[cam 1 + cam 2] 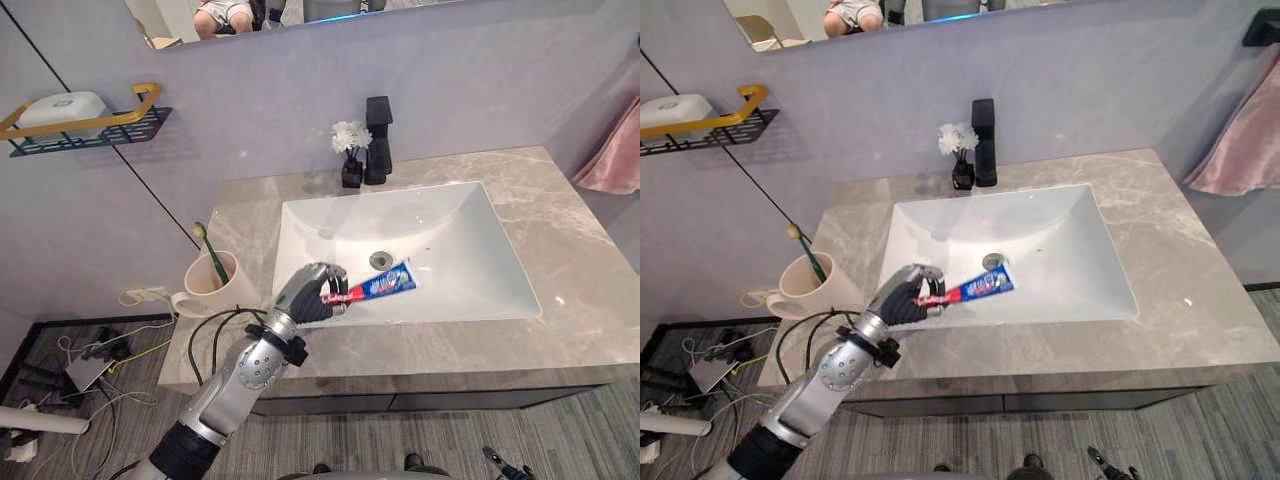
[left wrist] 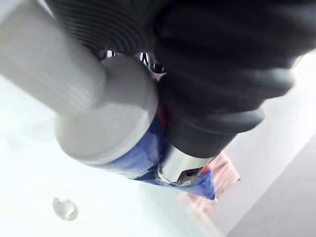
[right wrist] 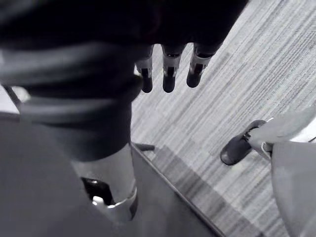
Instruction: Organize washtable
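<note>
Toothpaste sits at the sink's front-left corner, tail pointing toward the drain. Your left hand has its fingers curled round the cap end, with the arm reaching up over the counter's front edge. Can't tell if the tube touches the basin. The cup with a toothbrush is at the counter's left edge. Your right hand hangs over the floor, fingers loose and holding nothing.

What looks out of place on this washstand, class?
The red-and-blue toothpaste tube is in the white sink basin, its red end pinched by the left hand, not in the beige cup holding the green toothbrush.
</note>
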